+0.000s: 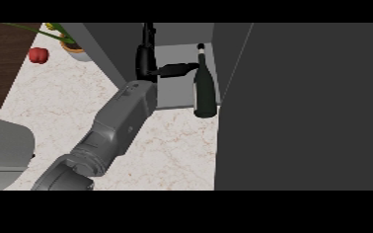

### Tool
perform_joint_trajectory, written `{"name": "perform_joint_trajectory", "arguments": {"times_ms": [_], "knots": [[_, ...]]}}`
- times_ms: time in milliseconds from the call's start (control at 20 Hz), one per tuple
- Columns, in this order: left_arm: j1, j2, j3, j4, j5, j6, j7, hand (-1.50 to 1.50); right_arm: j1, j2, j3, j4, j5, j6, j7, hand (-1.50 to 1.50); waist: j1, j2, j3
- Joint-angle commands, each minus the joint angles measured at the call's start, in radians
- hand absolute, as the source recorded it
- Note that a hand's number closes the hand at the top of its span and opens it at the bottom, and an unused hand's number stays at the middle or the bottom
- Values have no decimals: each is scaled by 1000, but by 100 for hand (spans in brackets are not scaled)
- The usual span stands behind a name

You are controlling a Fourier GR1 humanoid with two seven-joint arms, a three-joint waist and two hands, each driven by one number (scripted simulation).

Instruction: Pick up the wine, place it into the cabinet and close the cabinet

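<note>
The wine bottle point(205, 91), dark green with a pale band at its neck, stands upright at the front edge of the cabinet's light grey shelf point(171, 91). My left hand point(147, 59) is just to the left of it inside the cabinet opening. Its fingers point straight up, and its thumb point(177, 70) stretches right until its tip touches or nearly touches the bottle's shoulder. The fingers are not curled round the bottle. The grey forearm point(116, 123) runs in from the lower left. The right hand does not show.
A large dark cabinet door point(291, 108) stands open and fills the right side. A dark cabinet panel point(109, 44) is left of the opening. A red fruit point(38, 55) and a potted plant point(74, 47) sit at the far left. A grey object point(13, 150) lies at lower left.
</note>
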Motion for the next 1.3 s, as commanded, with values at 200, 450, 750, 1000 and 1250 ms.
{"name": "perform_joint_trajectory", "arguments": {"times_ms": [200, 450, 750, 1000, 1250], "knots": [[46, 2, 5, 9, 51, -38, -15, -150, -10, -33, -35, -44, -76, 12, 42, -150, -9, -4, -1], [88, 2, 3, -26, 83, -134, -46, -150, 20, -1, 18, -87, -13, -16, 45, -150, 17, -12, -1], [113, 2, -72, -64, 175, -130, -23, -150, 3, 6, 26, -72, -5, -35, 39, -150, 7, -17, -1], [159, 2, -185, -145, 246, -82, 2, -150, 19, 6, 47, -48, 13, -26, 17, -150, 10, -21, 0], [318, 2, -369, -327, 347, -40, -10, -150, -49, 17, 71, -55, 60, -85, 83, -150, 24, -24, -1]]}}
